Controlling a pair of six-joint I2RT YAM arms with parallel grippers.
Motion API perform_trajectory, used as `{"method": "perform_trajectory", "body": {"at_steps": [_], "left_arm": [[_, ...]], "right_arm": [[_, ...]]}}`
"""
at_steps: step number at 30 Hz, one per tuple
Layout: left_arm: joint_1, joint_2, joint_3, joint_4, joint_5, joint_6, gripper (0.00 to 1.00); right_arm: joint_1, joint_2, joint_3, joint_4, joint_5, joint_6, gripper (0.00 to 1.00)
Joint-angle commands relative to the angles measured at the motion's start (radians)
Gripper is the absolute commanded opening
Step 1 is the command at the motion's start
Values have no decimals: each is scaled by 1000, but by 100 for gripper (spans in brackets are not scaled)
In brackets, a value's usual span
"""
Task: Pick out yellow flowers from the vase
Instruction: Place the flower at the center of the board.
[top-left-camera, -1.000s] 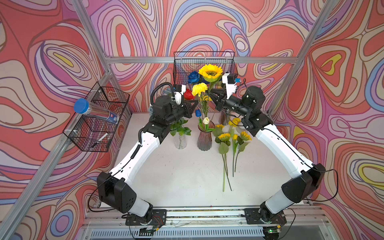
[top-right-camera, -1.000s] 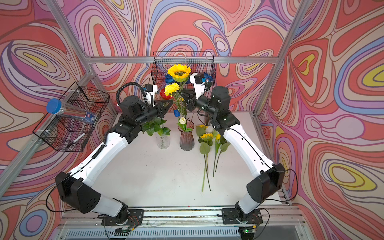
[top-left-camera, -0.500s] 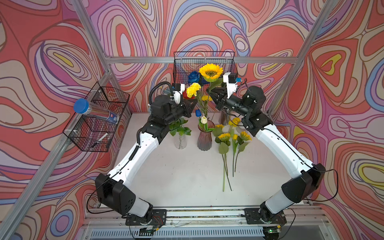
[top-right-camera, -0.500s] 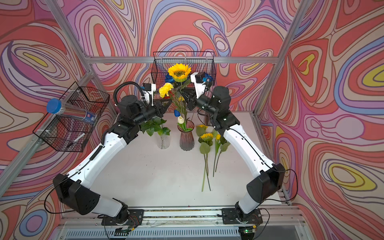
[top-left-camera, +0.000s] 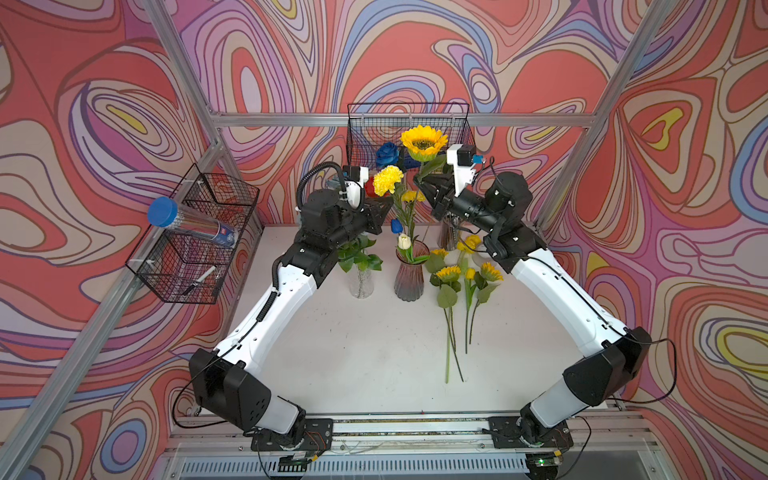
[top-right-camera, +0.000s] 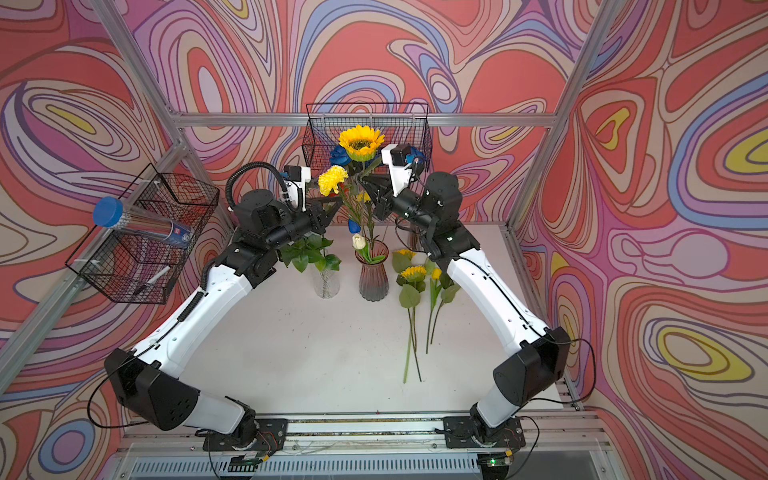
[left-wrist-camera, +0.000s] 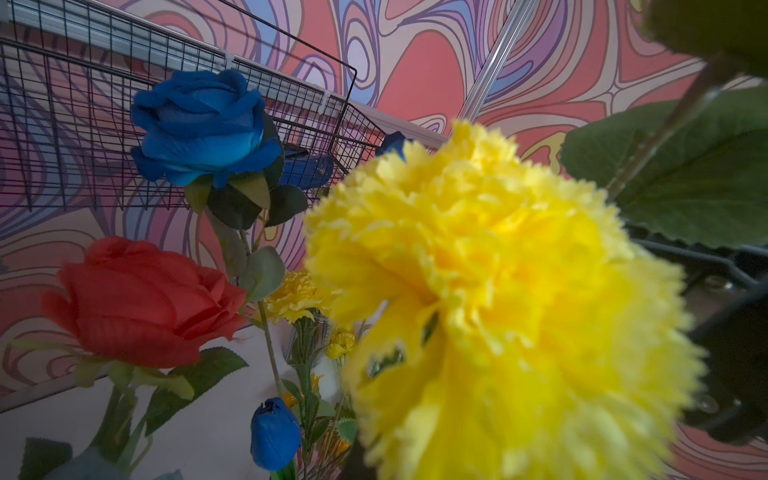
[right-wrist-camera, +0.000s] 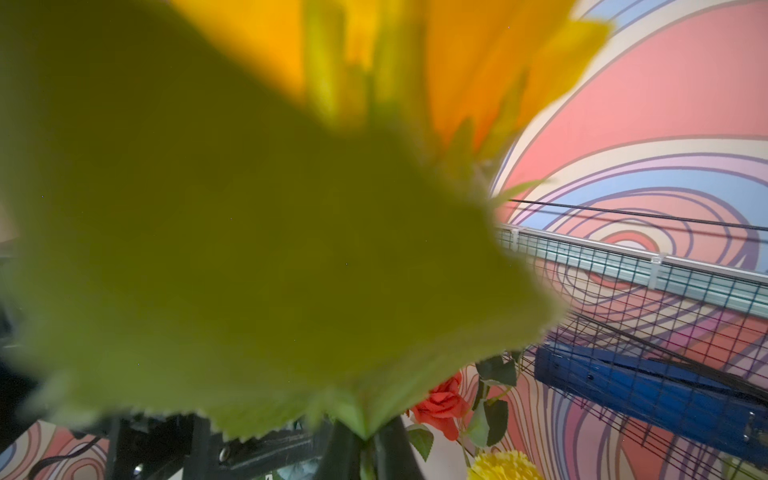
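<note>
Left tool (top-left-camera: 386, 206) closed on the stem of a yellow carnation (top-left-camera: 387, 180), right tool (top-left-camera: 420, 182) closed on the stem of a sunflower (top-left-camera: 424, 141). Both blooms stand high above the ribbed vase (top-left-camera: 409, 278), their stems leading down toward its mouth. Further yellow flowers (top-left-camera: 449, 274) lie flat on the desk (top-left-camera: 353, 353) just beside the vase, on the right arm's side.

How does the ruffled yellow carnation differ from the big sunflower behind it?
The carnation is a ruffled all-yellow ball; the sunflower has flat petals around a dark centre. The sunflower's bloom is wider than the carnation's. The carnation stands by the left fingers, the sunflower rises over the right fingers. Both are yellow on green stems.
</note>
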Motion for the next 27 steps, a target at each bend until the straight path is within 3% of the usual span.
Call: {"method": "perform_trajectory", "body": {"at_steps": [1, 14, 22, 27], "left_arm": [[4, -5, 51, 7, -1, 18, 0], [4, 3, 78, 4, -4, 25, 0], [6, 24, 199, -35, 9, 27, 0], [8, 39, 307, -76, 21, 30, 0]], "right_arm": [[3, -50, 29, -30, 35, -40, 8], [2, -215, 1, -98, 127, -134, 7], [2, -325, -64, -191, 217, -143, 5], [2, -392, -130, -317, 364, -119, 4]]}}
